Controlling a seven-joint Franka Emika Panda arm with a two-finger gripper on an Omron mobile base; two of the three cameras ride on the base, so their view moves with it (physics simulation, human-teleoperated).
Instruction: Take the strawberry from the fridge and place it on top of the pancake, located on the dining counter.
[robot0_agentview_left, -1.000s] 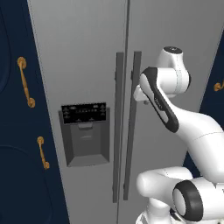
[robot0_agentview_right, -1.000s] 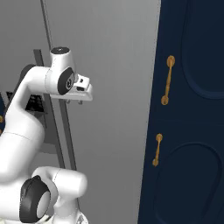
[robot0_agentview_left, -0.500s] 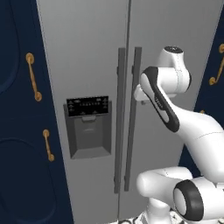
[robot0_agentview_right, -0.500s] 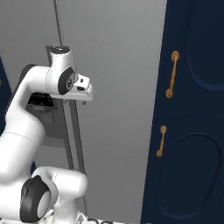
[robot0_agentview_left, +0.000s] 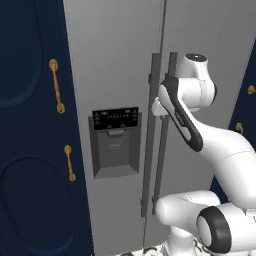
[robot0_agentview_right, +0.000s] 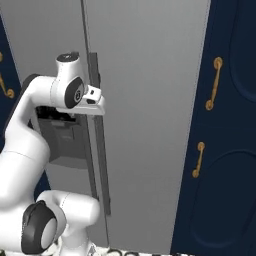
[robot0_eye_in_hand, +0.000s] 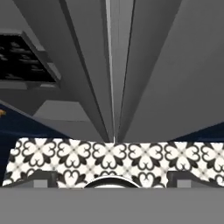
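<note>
we face the fridge (robot0_agentview_left: 120, 75) with both of its doors shut, so the strawberry is hidden from us; we judge it sits somewhere on a shelf inside, but cannot tell where. our gripper (robot0_eye_in_hand: 112, 177) hangs right in front of the seam where the two doors meet, looking down the doors to the patterned floor (robot0_eye_in_hand: 109, 155). its two finger tips (robot0_eye_in_hand: 39, 178) stand spread wide to either side with nothing between them, so the tool is released and empty. we judge the hand sits here because the handles are the way in: one door has to be pulled aside before anything can be picked.

counting what we see: one fridge, two doors, and two long dark vertical handles side by side at the seam, the left handle (robot0_agentview_left: 149, 135) and the right handle (robot0_agentview_left: 165, 130). there is one black-panel dispenser recess (robot0_agentview_left: 116, 142) on the left door. navy cabinets flank the fridge; the left cabinet (robot0_agentview_left: 30, 150) carries two gold handles (robot0_agentview_left: 56, 86), and the right cabinet (robot0_agentview_right: 225, 150) also shows two.
</note>
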